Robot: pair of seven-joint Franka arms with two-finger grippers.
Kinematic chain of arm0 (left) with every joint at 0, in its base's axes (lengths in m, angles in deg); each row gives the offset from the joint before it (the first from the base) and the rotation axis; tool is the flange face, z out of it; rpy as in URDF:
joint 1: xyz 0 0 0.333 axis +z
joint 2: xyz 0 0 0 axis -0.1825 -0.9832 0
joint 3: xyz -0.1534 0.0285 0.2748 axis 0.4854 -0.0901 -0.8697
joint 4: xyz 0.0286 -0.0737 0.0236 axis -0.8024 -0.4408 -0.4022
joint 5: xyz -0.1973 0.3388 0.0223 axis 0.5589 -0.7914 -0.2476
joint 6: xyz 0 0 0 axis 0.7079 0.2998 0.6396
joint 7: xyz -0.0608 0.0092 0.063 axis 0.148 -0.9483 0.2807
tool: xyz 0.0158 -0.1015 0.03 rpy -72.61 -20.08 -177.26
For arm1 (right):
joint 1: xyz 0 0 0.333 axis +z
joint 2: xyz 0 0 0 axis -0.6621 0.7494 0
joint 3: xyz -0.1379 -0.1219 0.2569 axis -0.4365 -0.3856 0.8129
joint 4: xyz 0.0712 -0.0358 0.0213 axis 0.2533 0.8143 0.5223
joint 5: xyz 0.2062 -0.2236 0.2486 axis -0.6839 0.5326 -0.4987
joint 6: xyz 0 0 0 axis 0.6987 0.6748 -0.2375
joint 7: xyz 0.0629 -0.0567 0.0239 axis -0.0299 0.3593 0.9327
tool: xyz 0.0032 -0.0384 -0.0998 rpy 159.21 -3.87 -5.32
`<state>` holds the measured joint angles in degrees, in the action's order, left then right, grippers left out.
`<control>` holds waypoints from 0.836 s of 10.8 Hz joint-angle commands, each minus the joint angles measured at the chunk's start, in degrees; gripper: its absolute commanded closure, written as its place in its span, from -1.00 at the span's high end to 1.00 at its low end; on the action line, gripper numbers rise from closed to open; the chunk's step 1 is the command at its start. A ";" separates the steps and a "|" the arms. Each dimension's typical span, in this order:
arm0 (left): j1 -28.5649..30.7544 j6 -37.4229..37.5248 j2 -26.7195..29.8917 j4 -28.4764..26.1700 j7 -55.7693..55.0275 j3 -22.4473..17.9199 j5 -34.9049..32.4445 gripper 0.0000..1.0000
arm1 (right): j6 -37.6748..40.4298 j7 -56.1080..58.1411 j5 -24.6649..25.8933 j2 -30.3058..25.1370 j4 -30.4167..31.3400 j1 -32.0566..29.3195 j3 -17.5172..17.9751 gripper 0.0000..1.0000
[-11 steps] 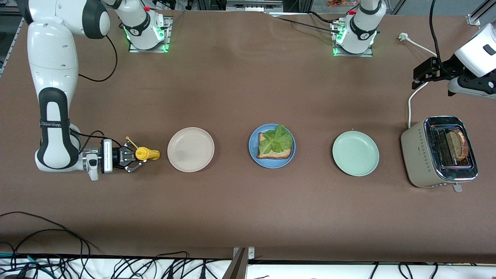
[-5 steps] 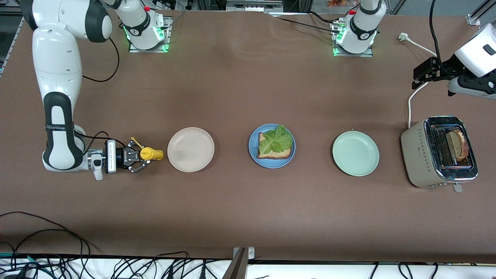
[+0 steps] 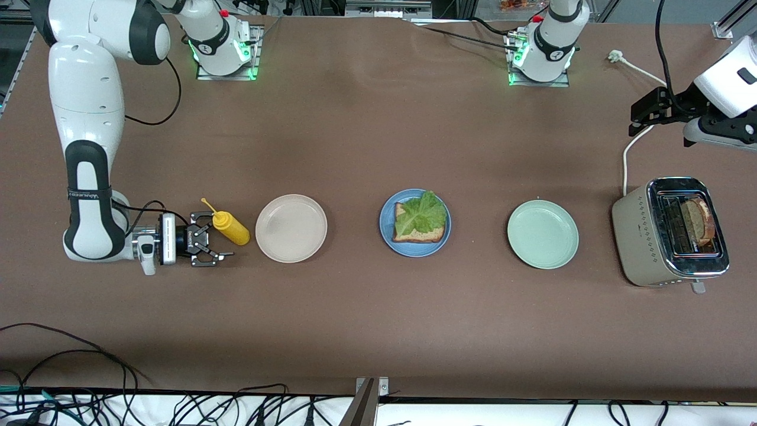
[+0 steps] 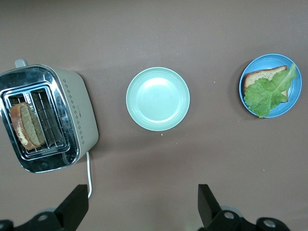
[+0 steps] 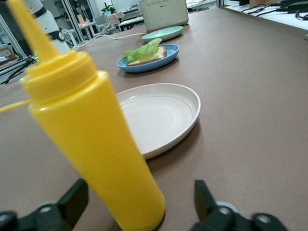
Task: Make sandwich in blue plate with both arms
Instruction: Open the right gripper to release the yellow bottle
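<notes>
The blue plate (image 3: 414, 252) lies mid-table with one bread slice (image 3: 421, 236) and a lettuce leaf (image 3: 421, 215) on it. It also shows in the left wrist view (image 4: 269, 58) and the right wrist view (image 5: 130, 67). A second bread slice (image 3: 698, 222) stands in the toaster (image 3: 644, 236). My right gripper (image 3: 216, 241) is open low over the table, its fingers apart on either side of an upright yellow squeeze bottle (image 3: 232, 229), which fills the right wrist view (image 5: 91, 139). My left gripper (image 3: 634, 121) waits open and empty, high near the toaster.
A cream-white plate (image 3: 291, 228) lies beside the bottle, toward the blue plate. A pale green plate (image 3: 543, 234) lies between the blue plate and the toaster. The toaster's white cord (image 3: 627, 148) runs toward the left arm's base.
My right gripper carried the yellow bottle toward the cream plate, stood it upright on the table and opened. The left arm has not moved.
</notes>
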<state>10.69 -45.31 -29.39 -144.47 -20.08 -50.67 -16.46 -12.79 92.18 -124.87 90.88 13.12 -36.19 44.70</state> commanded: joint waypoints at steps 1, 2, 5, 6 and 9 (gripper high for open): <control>0.35 0.78 -0.28 1.01 0.38 0.15 0.29 1.00 | 0.75 0.42 0.53 -0.06 -0.82 -0.27 -2.57 1.00; 0.27 0.78 -0.28 1.01 0.38 0.15 0.29 1.00 | 0.75 0.42 2.11 -0.50 -0.91 -0.18 -3.89 1.00; 0.35 0.78 -0.28 1.10 0.38 0.15 0.29 1.00 | 0.58 -4.73 6.40 -3.30 -1.61 0.09 -7.15 1.00; 0.35 0.78 -0.28 1.01 0.38 0.15 0.29 1.00 | -0.38 -9.29 10.95 -6.18 -1.61 0.09 -7.07 1.00; 0.35 0.78 -0.28 1.10 0.38 0.15 0.20 1.00 | -1.62 -21.95 21.25 -13.22 -1.52 0.26 -6.80 1.00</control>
<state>10.69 -45.31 -29.40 -144.46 -20.08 -50.66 -16.46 -13.57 78.73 -110.26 83.65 10.42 -36.17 37.32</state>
